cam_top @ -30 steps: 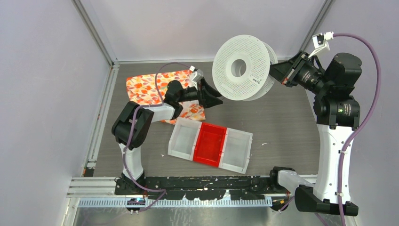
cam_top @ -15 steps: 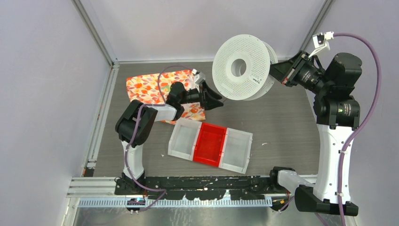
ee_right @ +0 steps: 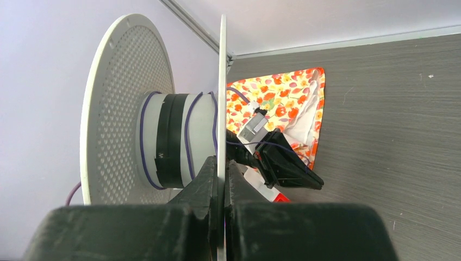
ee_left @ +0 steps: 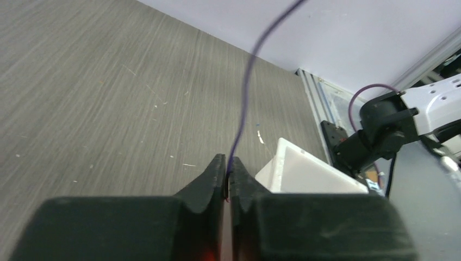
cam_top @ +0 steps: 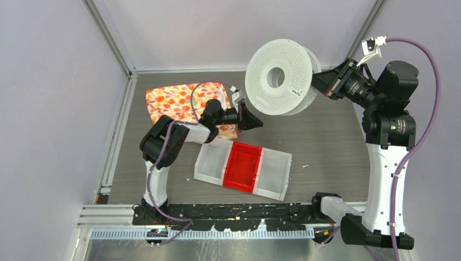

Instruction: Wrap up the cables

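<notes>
A white perforated spool (cam_top: 280,78) hangs above the back of the table. My right gripper (ee_right: 222,168) is shut on the thin edge of its near flange. The cable, a very thin dark purple wire, lies in a few loose turns round the spool's hub (ee_right: 187,136). From there one strand runs down to my left gripper (cam_top: 259,123), just below and left of the spool. In the left wrist view the cable (ee_left: 245,92) rises from between the jaws, which are shut on it (ee_left: 227,166).
A tray (cam_top: 198,163) with two white compartments and a red one between them lies near the middle of the table. A floral-patterned sheet (cam_top: 174,100) lies at the back left, under the left arm. Metal frame rails and pale walls border the table.
My left gripper has moved right, closer under the spool, and has gone from open to shut on the cable. The right arm and the spool have not moved.
</notes>
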